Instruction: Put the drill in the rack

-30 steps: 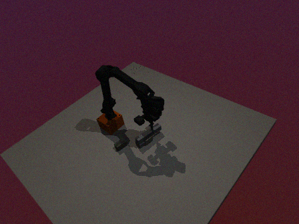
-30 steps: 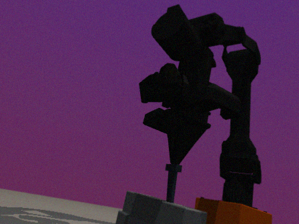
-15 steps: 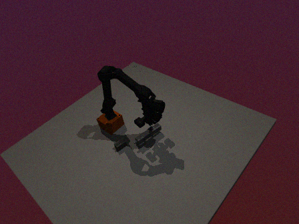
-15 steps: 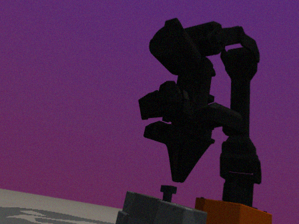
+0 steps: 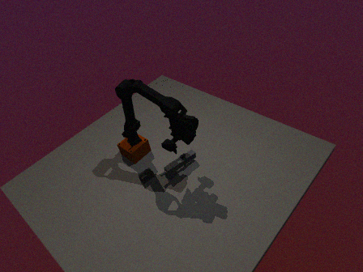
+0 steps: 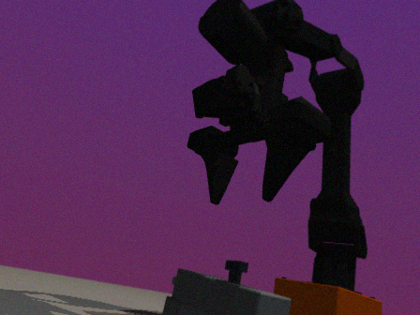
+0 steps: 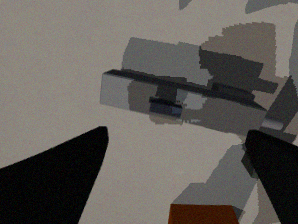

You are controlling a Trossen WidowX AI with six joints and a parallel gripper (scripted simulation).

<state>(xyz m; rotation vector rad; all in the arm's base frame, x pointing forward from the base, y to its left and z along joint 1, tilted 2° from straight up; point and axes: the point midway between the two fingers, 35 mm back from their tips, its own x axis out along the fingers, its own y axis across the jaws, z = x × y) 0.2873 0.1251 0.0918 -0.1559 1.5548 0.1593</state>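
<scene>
The grey block (image 5: 174, 167) (image 6: 220, 292) (image 7: 117, 90) lies on the light board. The dark T-shaped key (image 5: 183, 156) (image 6: 236, 266) (image 7: 166, 108) stands in its top, its cap a short way above the block. A pale rod (image 5: 163, 175) (image 7: 272, 123), likely the drill's end, shows at the block's end near the rack; the rest is hidden. A small dark block (image 5: 145, 176), likely the rack, sits beyond that end. My gripper (image 5: 182, 148) (image 6: 242, 202) (image 7: 177, 135) is wide open and empty, above the block and key, touching neither.
The orange arm base (image 5: 134, 150) (image 6: 328, 297) (image 7: 202, 216) stands near the grey block and the likely rack. The arm's dark shadows lie over and around both. The board (image 5: 263, 162) has its edges well away from them.
</scene>
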